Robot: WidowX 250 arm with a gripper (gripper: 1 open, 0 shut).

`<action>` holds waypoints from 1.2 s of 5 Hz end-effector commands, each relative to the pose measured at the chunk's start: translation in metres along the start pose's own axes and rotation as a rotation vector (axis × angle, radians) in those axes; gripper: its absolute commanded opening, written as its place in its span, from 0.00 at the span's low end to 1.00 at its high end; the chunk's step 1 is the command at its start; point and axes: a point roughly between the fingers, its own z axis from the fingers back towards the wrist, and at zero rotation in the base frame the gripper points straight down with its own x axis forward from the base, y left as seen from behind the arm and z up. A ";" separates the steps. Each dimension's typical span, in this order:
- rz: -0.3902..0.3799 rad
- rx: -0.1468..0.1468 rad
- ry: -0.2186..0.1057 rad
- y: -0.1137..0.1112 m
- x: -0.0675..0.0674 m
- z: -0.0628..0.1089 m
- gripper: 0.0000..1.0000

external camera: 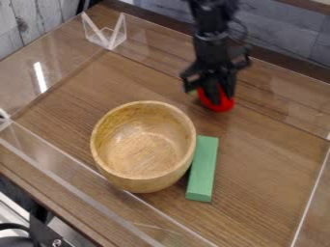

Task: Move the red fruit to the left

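The red fruit [219, 102] is small and bright red. It hangs just under my gripper [214, 93], whose dark fingers are shut around its top. The fruit looks lifted a little off the wooden table, behind and to the right of the wooden bowl [142, 145]. My arm comes down from the top of the view. The fruit's upper part is hidden by the fingers.
A flat green block [204, 168] lies right of the bowl, near the front. A clear plastic stand [106, 31] sits at the back left. Low transparent walls [39, 154] fence the wooden table [271, 154].
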 end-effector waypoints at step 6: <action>0.088 -0.089 -0.141 0.039 0.111 0.037 0.00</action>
